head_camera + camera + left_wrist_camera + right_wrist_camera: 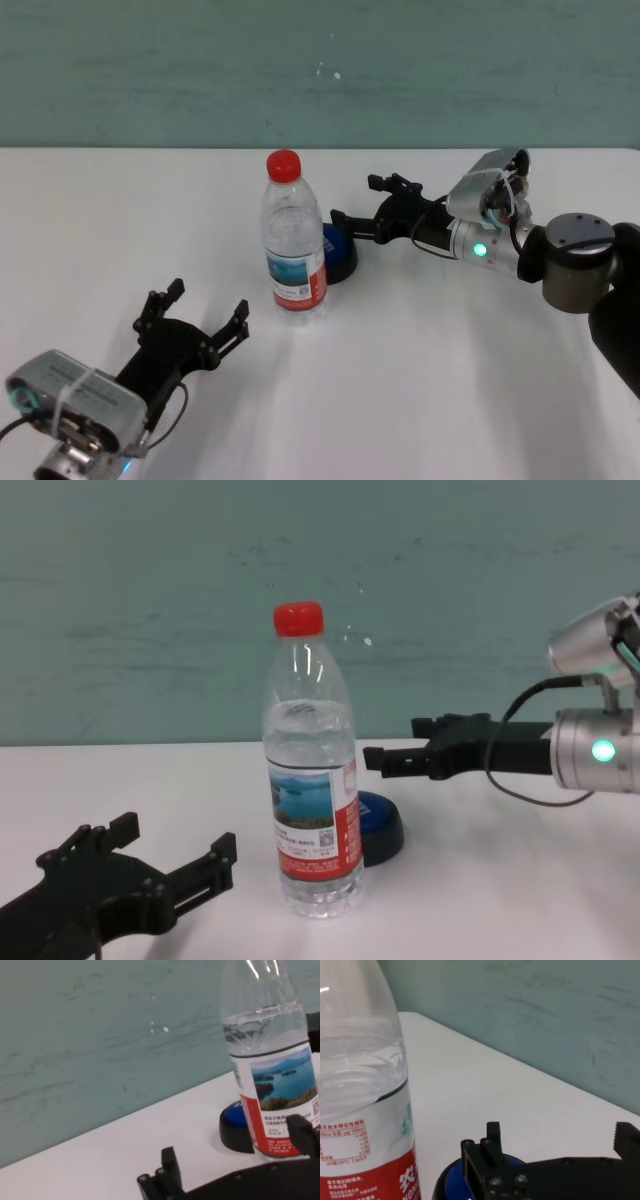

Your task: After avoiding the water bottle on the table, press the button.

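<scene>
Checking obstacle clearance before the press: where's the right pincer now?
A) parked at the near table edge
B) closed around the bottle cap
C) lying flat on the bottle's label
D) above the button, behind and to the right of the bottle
D: the right pincer reaches in from the right over the blue button, apart from the upright water bottle; the left pincer sits open near the front.

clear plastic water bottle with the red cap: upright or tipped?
Upright: the clear plastic water bottle stands on its base on the white table, red cap on top.
</scene>
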You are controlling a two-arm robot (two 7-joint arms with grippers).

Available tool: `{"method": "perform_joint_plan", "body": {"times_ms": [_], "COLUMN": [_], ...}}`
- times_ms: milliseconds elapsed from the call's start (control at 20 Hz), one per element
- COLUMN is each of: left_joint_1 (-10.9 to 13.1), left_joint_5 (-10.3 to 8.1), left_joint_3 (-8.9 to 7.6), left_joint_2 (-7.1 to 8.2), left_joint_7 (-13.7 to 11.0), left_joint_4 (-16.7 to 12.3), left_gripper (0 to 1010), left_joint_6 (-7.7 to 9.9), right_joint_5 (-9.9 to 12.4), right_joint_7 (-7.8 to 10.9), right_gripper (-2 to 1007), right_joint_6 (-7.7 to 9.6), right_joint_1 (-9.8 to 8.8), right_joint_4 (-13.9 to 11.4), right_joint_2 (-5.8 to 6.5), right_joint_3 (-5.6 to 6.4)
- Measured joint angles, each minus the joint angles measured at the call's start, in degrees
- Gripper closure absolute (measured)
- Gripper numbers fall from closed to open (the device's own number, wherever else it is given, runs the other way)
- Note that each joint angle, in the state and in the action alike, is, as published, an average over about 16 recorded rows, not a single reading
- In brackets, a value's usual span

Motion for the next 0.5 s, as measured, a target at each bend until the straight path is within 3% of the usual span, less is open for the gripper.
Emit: {"method": "perform_joint_plan", "body": {"times_ms": [250,500], "left_joint_1": [0.0,0.0], "left_joint_5": [0.00,0.00], "left_joint_3": [0.00,0.00], "left_joint_2": [0.00,0.00], "left_joint_7": [0.0,0.0], "left_joint_4": [0.0,0.0], "left_gripper": [10,10], "left_joint_6": [0.00,0.00], "right_joint_5": [0.7,1.2], "right_joint_7": [-2.22,-4.91], "right_gripper": [1,1], "right_joint_6": [0.13,0.38], "right_joint_1": [-2.84,-6.46], "right_joint_4": [-4.6,-11.0], "right_joint_2": [1.22,2.95], "right_joint_3": [1.08,2.45]}}
